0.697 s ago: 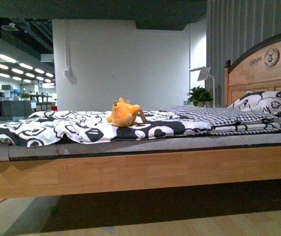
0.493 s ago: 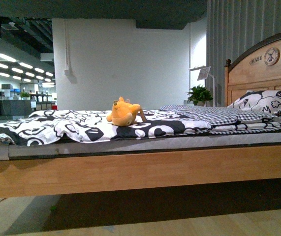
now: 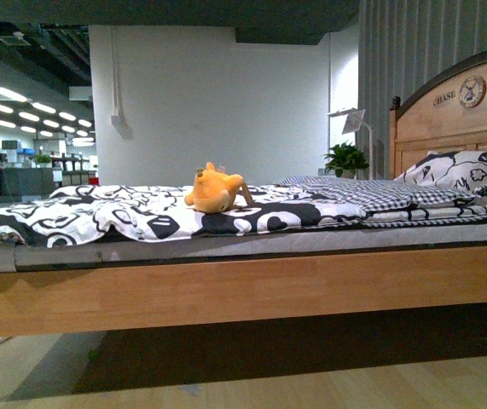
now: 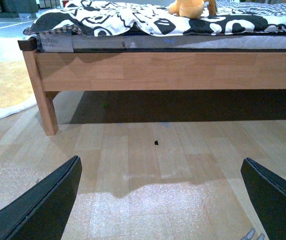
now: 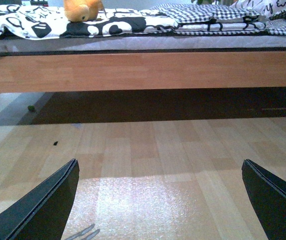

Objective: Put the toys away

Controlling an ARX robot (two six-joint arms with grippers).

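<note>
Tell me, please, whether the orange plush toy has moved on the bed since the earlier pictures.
No. The plush toy keeps its place on the patterned duvet; it and the headboard both sit slightly higher, so the camera shifted.

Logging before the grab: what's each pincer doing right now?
Left pincer: open, empty.
Right pincer: open, empty.
</note>
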